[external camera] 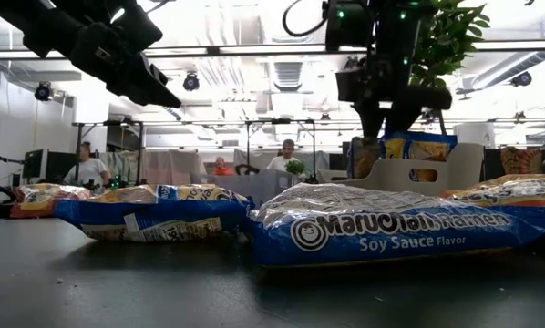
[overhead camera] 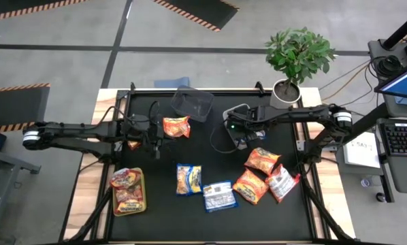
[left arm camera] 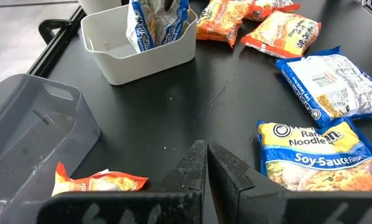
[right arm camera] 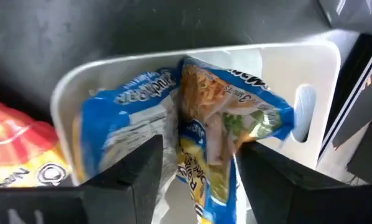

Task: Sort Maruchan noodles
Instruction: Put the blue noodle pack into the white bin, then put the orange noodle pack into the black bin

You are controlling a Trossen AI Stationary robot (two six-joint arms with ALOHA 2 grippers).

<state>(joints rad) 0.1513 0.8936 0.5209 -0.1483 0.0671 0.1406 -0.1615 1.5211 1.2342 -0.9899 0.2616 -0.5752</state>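
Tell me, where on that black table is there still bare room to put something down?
The near edge of the black table, in front of the blue packets, is bare. So is the strip between the orange packet and the white bin. It is crowded at the right, where the orange and red packets overlap.

We see a robotics lab or workshop. Hazard-striped floor mats (overhead camera: 197, 10), seated people (external camera: 90, 169) at workstations and overhead ducting surround the table (overhead camera: 84, 224).
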